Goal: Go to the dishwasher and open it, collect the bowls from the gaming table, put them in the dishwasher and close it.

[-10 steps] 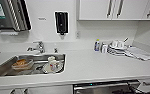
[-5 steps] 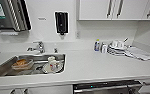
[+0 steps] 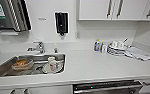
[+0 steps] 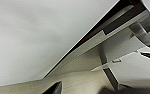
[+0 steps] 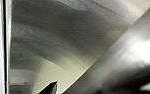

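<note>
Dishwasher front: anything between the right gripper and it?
Nothing visible. The right wrist view has the brushed steel dishwasher close up with no object across it. In the head view its top edge sits under the counter, right of the sink.

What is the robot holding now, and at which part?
It cannot be told. The right wrist view is close against the dishwasher steel front, but no grip is visible.

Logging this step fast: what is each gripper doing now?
Left gripper: cannot be told, near a white cabinet.
Right gripper: cannot be told, close to the dishwasher front.
</note>
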Tool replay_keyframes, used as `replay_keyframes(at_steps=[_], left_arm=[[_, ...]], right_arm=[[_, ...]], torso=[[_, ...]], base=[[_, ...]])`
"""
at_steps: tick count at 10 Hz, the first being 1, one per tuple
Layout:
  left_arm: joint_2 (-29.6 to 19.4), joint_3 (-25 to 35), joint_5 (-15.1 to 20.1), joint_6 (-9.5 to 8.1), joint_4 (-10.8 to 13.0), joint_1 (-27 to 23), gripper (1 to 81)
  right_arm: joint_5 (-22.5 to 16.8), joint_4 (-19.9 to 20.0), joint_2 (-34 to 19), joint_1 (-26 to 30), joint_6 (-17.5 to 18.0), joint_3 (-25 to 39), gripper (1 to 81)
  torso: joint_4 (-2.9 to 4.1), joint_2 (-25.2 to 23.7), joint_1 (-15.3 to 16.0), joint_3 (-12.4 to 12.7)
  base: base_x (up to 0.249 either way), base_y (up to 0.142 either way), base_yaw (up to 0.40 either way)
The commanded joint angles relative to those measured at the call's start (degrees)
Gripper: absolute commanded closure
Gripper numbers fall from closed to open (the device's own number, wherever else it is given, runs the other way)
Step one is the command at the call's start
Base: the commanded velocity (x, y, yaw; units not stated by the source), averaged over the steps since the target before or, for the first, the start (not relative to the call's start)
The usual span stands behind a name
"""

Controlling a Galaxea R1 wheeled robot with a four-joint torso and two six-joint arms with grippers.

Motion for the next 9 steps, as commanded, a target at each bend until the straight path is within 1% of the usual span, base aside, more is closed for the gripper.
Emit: replay_keyframes(at_steps=[1,9], left_arm=[[-2.6,1.5,5.3,-2.93,3.8,-4.5,1.0],[-2.3,1.5,5.3,-2.93,3.8,-4.5,1.0]], right_arm=[[-19.6,-2.9,1.3,0.1,-2.8,-0.5,1.0],[-20.3,-2.8,2.0,0.5,-2.8,-2.1,1.0]], torso=[[0.00,0.0,0.0,0.0],[-0.02,0.0,0.0,0.0]], base=[[0.000,0.000,0.000],[0.000,0.000,0.000]])
